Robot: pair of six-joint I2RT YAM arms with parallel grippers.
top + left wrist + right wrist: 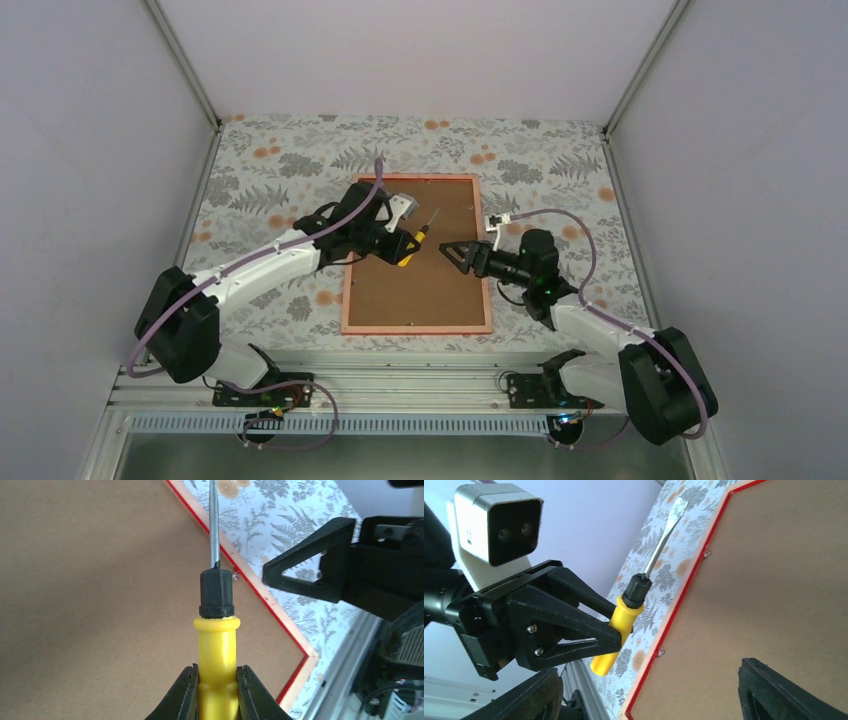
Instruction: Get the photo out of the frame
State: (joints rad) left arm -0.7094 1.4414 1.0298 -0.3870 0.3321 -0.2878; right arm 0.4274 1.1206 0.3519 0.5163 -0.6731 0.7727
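On the fern-patterned tablecloth (pixel 260 170), the thin red rectangular frame (pixel 417 327) lies face down mid-table, photo hidden beneath. Your left gripper (pixel 397 243) clamps the yellow-handled screwdriver (pixel 409 249); your right gripper (pixel 452 253) gapes empty. Pry the tabs (pixel 660 653) gently.

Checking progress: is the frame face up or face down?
Face down. The frame lies flat on the table, brown backing board up inside its red rim; the photo is hidden.

Lab test cell: white panel walls (pixel 400 50), aluminium rails (pixel 400 398)
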